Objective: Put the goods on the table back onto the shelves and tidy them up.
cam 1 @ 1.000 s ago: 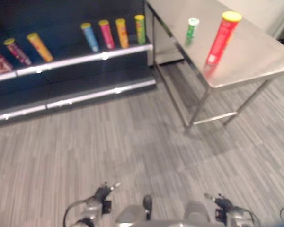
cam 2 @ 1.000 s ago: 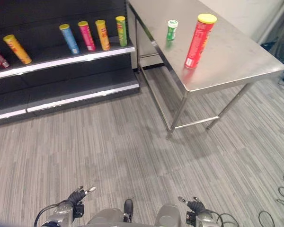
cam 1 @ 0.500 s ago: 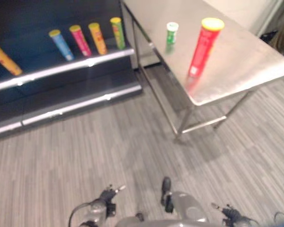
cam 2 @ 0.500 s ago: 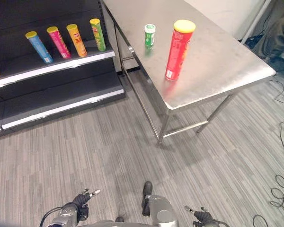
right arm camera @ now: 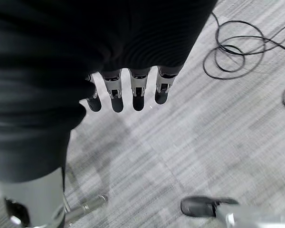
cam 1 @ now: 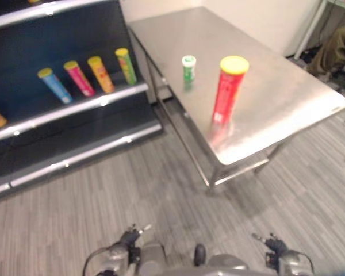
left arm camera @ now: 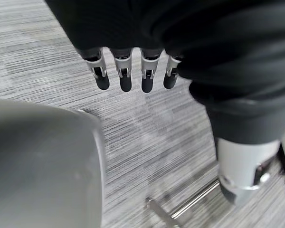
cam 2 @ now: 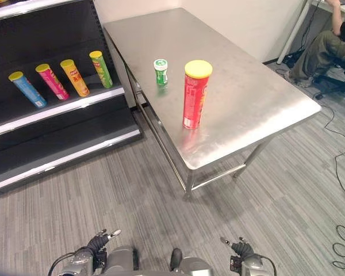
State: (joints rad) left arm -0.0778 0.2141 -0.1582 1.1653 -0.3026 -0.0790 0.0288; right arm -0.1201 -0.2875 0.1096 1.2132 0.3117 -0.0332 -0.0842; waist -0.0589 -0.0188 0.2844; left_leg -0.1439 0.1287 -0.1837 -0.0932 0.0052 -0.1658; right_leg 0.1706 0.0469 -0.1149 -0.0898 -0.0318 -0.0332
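- Left eye view: a steel table stands to the right of dark shelves. Two goods wait upright on the table: a tall red can with a yellow lid near the front edge, and a small green bottle with a white cap just behind it, apart from it. Four cans, blue, pink, orange and green, lean side by side on the middle shelf ledge, already in place.
- Right eye view: the same scene. The left hand and the right hand hang low at the bottom edge, over the grey striped floor, well away from the table. A seated person shows at the far right, behind the table.
- Left wrist view: the left hand's fingers hang straight and relaxed in a row above the floor, holding nothing.
- Right wrist view: the right hand's fingers hang straight and loose above the floor, also empty.
- Judgement: the robot seems to be approaching the table with its arms at rest; both goods remain to be picked up and shelved.
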